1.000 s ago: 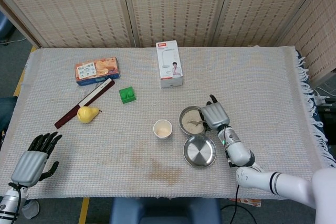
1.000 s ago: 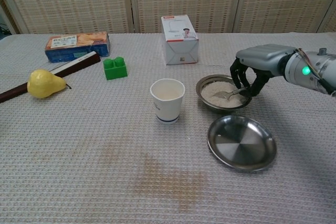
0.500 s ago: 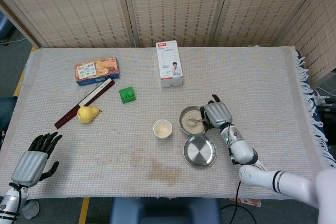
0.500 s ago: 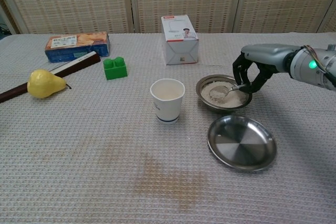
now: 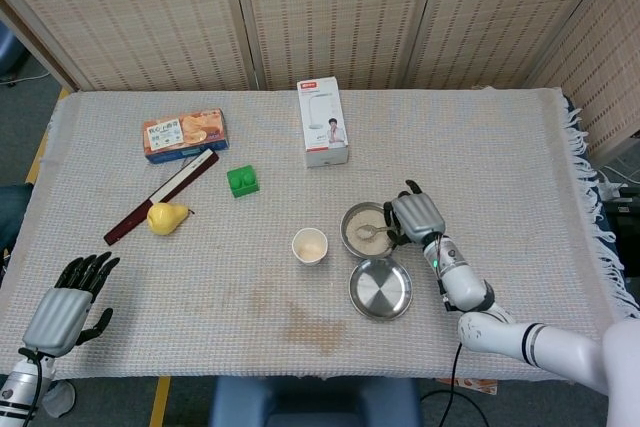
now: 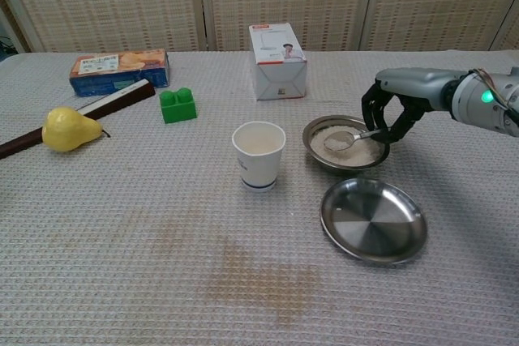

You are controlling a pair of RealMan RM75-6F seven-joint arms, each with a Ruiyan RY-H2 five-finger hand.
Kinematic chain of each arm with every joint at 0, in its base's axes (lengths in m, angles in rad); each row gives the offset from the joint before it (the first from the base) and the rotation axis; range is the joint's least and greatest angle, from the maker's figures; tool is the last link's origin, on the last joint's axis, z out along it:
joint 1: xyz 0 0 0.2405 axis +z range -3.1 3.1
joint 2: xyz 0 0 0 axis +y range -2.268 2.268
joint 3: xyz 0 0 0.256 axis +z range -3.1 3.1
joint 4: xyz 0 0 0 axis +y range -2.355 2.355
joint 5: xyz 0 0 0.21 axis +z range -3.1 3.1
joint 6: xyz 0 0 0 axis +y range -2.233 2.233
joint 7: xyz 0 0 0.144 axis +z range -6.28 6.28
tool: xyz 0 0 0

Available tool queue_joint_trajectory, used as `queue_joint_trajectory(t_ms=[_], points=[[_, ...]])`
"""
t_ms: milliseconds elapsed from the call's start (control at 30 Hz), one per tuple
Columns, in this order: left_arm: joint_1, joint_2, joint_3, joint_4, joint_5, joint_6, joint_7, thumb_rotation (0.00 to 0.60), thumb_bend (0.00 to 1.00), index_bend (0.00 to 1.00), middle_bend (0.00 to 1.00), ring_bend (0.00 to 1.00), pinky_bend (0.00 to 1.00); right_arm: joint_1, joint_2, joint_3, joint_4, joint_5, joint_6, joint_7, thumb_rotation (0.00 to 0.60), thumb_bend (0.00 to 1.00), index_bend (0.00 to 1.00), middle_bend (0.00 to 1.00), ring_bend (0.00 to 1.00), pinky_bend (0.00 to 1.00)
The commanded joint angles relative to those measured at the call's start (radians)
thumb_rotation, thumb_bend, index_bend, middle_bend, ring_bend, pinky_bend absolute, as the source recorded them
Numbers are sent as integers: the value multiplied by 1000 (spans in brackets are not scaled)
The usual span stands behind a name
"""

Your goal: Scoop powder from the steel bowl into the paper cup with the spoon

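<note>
We see our right hand [image 6: 395, 111] curled around the handle of the spoon [image 6: 349, 138], gripping it over the far right rim of the steel bowl [image 6: 345, 145]. The spoon's bowl sits above the powder [image 6: 361, 150] and looks loaded with a small heap, though from the head view [image 5: 366, 233] it is too small for us to be sure. The steel bowl stands on the worktop [image 6: 122, 224] just right of the paper cup [image 6: 259, 155], which is upright and apart from the bowl, with a pale layer showing inside it. Just in front of the bowl, nearly touching it, lies an empty-looking steel plate [image 6: 373, 220].

Our left hand [image 5: 66, 305] hovers over the near left edge of the worktop, fingers spread and holding nothing.

Further back we see a white carton [image 6: 277, 61] lying flat, a green block [image 6: 178, 105], a biscuit box [image 6: 119, 70], a dark ruler [image 6: 81, 115] lying slantwise, and a yellow pear [image 6: 66, 130] touching the ruler's near side. A brownish stain [image 6: 243, 277] marks the cloth in front of the cup.
</note>
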Motion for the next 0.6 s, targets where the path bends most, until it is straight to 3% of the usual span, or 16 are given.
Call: queue_joint_trajectory(t_ms=[33,600], points=[[0,0,0,0,-1,-1,0,600,419,0,0,0,75,3,7,2,-15,-1,5,7,600,346,954,601,248,25],[0,6,0,2,3,5,-17,600,419,0,0,0,75,49,76,73,-196,82,-14,97,600,346,954,602,248,28]])
